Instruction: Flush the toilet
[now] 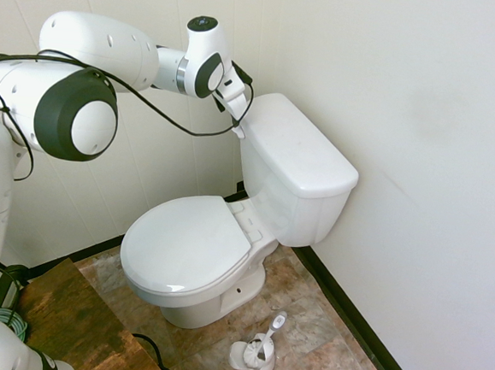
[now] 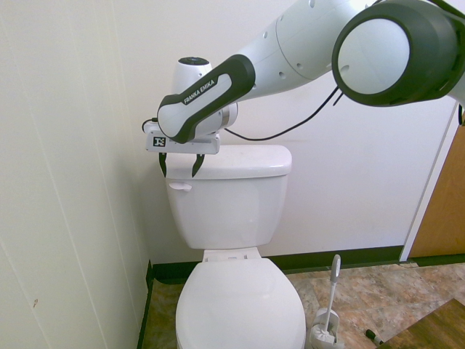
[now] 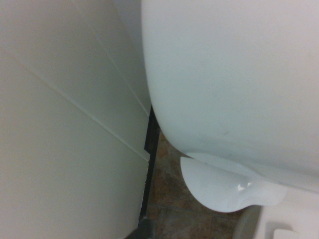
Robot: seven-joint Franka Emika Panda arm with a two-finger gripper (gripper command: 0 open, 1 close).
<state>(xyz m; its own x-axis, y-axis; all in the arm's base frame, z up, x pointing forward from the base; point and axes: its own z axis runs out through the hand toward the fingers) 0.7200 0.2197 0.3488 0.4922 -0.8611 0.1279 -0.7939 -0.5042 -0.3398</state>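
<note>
The white toilet [image 1: 192, 251] stands in the corner with its seat lid down and its boxy tank [image 1: 304, 168] against the wall. A small white lever [image 2: 180, 186] sticks out of the tank's front, at the upper corner nearest the side wall. My gripper [image 2: 179, 166] hangs open just above that lever, fingers pointing down beside the edge of the tank lid [image 2: 243, 161]. Nothing is between the fingers. In the wrist view the tank lid [image 3: 224, 74] fills most of the picture and the rounded lever [image 3: 219, 191] shows below it. The first exterior view largely hides the gripper [image 1: 238, 122] behind the tank's corner.
A side wall [image 2: 65, 182] runs close beside the tank and the gripper. A white toilet brush in its holder [image 1: 258, 350] stands on the tiled floor by the bowl. A wooden door [image 2: 445, 203] is at the far right, and a brown wooden panel [image 1: 65, 318] lies low near the arm's base.
</note>
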